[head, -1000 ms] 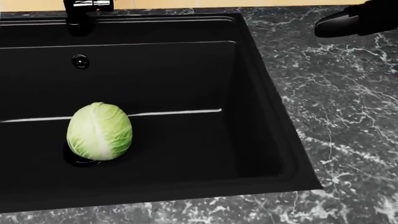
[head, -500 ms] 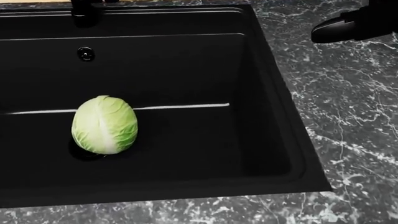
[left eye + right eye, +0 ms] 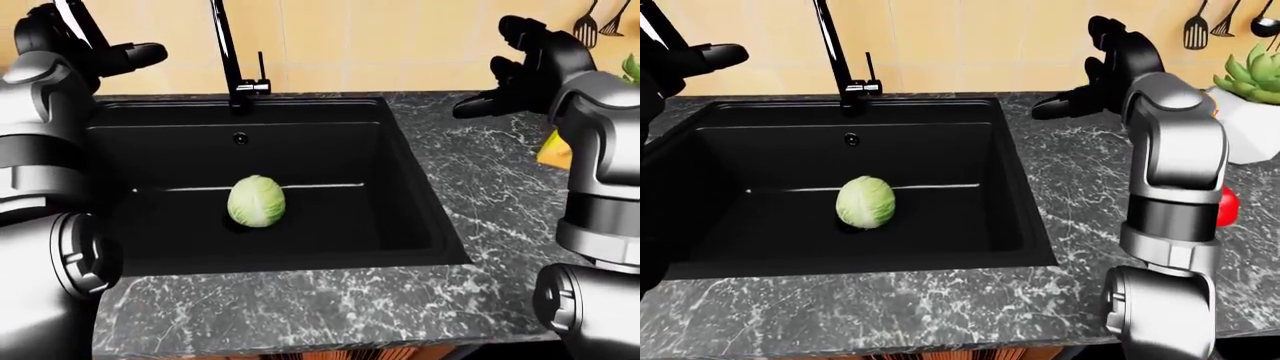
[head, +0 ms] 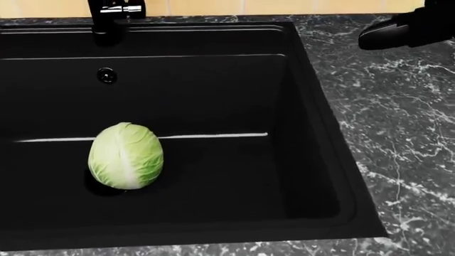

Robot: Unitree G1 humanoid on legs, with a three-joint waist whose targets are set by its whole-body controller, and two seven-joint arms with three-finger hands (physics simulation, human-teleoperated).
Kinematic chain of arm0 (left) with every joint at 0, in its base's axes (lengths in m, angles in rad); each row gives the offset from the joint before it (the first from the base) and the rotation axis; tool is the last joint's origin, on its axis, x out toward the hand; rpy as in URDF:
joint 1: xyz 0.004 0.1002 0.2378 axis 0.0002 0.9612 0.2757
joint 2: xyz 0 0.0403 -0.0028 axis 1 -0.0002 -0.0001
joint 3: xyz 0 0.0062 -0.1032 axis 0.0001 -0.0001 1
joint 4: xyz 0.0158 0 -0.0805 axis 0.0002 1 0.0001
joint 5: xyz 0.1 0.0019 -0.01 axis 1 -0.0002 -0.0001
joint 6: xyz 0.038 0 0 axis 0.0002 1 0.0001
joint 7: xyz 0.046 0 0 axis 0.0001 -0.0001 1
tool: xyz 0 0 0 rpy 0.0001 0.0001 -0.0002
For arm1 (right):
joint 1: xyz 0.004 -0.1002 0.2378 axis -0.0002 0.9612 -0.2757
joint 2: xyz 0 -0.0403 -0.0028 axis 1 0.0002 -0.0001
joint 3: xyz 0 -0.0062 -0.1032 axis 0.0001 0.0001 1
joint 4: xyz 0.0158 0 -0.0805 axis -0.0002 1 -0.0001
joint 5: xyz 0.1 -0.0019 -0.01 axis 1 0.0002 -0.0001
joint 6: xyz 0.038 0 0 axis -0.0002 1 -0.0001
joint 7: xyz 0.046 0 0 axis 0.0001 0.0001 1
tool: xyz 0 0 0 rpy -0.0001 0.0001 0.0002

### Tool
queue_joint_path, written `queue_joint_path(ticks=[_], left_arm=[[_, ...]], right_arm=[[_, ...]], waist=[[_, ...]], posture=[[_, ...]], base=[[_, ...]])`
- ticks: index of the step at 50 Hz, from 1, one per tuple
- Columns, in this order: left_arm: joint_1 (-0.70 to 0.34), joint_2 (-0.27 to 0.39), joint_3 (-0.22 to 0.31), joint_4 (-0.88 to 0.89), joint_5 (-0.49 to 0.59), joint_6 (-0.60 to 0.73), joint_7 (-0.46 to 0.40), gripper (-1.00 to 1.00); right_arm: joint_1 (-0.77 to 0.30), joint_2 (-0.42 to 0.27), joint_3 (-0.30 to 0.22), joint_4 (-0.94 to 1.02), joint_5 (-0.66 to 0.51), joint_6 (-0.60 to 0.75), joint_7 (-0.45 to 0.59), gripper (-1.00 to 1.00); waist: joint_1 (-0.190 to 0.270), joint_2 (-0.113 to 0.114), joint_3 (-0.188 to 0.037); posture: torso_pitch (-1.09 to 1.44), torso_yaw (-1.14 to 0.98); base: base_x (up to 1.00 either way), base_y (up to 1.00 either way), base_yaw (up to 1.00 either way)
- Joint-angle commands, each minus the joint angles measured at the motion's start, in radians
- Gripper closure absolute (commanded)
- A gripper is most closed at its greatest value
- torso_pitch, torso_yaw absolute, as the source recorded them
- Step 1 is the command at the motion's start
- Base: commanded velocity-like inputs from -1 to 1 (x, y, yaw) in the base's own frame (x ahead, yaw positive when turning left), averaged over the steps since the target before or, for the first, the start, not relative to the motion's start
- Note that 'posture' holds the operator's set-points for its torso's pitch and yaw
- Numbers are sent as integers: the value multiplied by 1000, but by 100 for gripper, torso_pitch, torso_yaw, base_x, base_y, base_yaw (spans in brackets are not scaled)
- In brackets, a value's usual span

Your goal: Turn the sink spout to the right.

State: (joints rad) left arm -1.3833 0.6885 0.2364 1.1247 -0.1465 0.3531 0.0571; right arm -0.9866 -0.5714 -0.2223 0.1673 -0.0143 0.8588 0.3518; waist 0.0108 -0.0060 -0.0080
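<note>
Behind the black sink (image 3: 400, 161), at the middle of its far rim, stands the black sink spout (image 3: 226, 52): a thin tube rising straight up from its base and running out of the top of the left-eye view, so its outlet does not show. A small lever (image 3: 262, 69) stands just right of the spout's base. Down on the sink floor lies a pale green cabbage (image 3: 256, 201), over the drain, below and slightly right of the spout in that view.

Well left of the spout, the left robot hand (image 3: 95, 51) is raised above the sink's left rim, fingers spread loosely, one pointing toward the spout, holding nothing. Well right of the spout, the right robot hand (image 3: 1095, 82) hangs over the dark marbled worktop (image 3: 1080, 195) beside the sink's right rim, fingers apart and empty, one fingertip (image 4: 384, 36) stretched toward the sink. Neither touches the spout. Further right of the sink sit a potted succulent (image 3: 1250, 86) and a red object (image 3: 1226, 206), partly hidden by the right arm.
</note>
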Motion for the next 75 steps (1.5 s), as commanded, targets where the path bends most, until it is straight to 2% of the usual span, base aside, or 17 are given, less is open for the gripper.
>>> queue_joint_path(ticks=[1,21,49,75], left_arm=[[-45,10,0,-49,-2,-37,-6,-100],[-44,8,0,-49,3,-32,-5,-100],[-34,6,2,-48,0,-36,-5,-100],[-32,1,-1,-47,1,-38,-6,-100]], right_arm=[[-34,-16,-13,-33,-1,-25,-5,-100],[-45,-18,-7,-11,-6,-36,0,-100],[-26,-15,-16,-37,-3,-25,-1,-100],[-28,-16,-13,-25,-3,-32,-3,-100]], waist=[[-3,5,-33],[-8,8,-104],[-8,8,-243],[-3,4,-320]], posture=[[-9,0],[-20,0],[-37,0],[-53,0]], base=[[0,0,0],[0,0,0],[0,0,0],[0,0,0]])
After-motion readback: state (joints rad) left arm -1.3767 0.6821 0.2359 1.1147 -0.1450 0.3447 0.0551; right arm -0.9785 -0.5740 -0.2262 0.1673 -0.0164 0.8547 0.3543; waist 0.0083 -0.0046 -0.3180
